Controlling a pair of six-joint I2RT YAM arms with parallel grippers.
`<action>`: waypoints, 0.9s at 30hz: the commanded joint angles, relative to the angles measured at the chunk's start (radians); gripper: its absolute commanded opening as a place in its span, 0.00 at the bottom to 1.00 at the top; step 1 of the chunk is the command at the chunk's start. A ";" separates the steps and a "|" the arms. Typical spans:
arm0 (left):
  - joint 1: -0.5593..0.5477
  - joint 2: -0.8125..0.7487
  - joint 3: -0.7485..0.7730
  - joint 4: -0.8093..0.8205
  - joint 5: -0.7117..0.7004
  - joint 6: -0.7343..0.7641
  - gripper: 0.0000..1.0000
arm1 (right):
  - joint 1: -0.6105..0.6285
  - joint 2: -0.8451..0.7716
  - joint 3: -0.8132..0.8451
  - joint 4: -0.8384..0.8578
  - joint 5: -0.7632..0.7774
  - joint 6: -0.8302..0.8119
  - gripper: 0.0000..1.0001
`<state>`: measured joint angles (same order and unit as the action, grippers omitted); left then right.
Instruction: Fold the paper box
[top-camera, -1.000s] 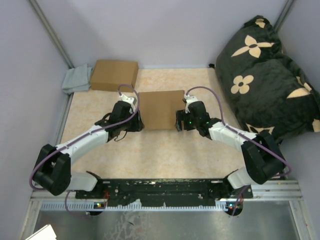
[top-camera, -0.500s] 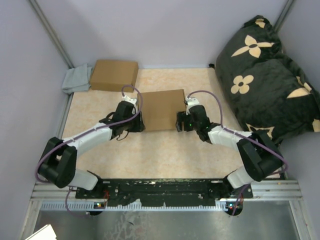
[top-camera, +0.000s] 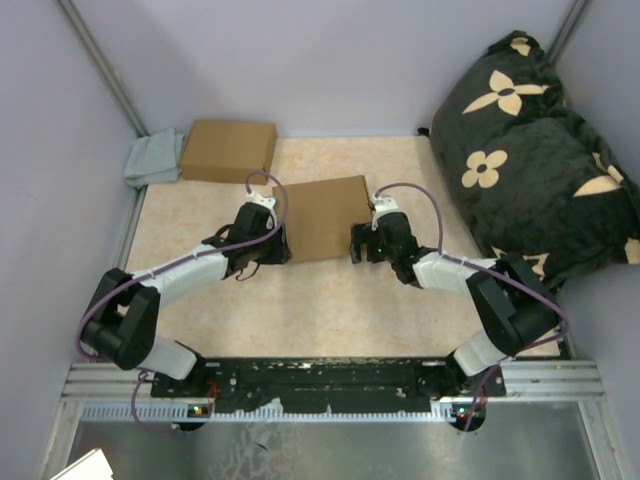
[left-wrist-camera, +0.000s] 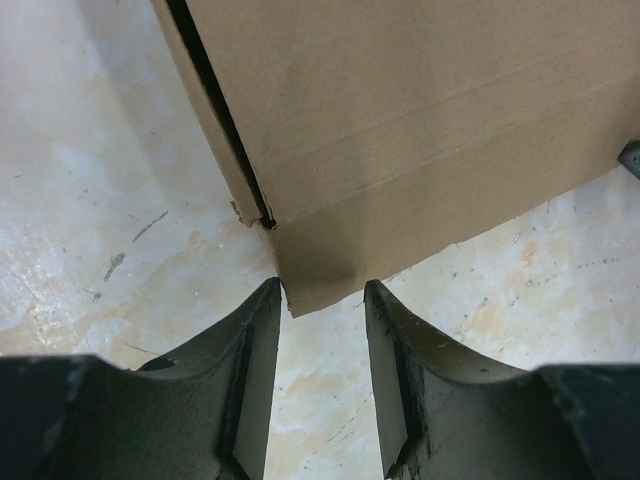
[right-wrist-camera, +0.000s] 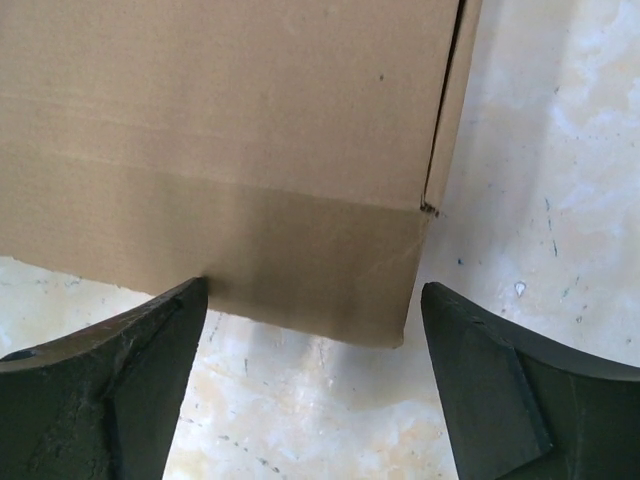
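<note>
Left claw (left-wrist-camera: 320, 296) straddles paper box (left-wrist-camera: 420, 120) corner.

The paper box (left-wrist-camera: 420, 120) is matt brown cardboard, faintly ribbed and creased. The table (left-wrist-camera: 100, 200) looks smooth, marbled and lightly scuffed. The left gripper (left-wrist-camera: 322, 290) has matt black plastic fingers (left-wrist-camera: 250, 370). The cushion (top-camera: 520, 150) is soft cloth.

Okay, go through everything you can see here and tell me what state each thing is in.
paper box: lying flat, lid down, thin gap along each side edge
left gripper: open, narrow, at the box's near left corner
right gripper: open wide, at the box's near right corner
carton: closed, lying flat
cloth: folded
pillow: slumped against the wall
</note>
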<state>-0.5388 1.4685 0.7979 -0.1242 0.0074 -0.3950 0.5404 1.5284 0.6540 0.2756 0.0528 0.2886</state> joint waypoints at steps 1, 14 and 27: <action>-0.004 -0.002 -0.003 0.037 -0.004 0.008 0.45 | 0.001 -0.037 0.025 -0.045 0.026 0.012 0.91; -0.005 -0.024 0.003 0.007 -0.023 0.012 0.45 | 0.002 -0.148 0.039 -0.117 0.003 0.000 0.88; -0.004 0.031 0.001 0.029 -0.044 0.011 0.45 | 0.001 0.033 0.067 -0.048 0.041 0.021 0.62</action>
<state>-0.5388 1.4681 0.7979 -0.1169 -0.0227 -0.3912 0.5404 1.5013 0.6624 0.1711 0.0612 0.2920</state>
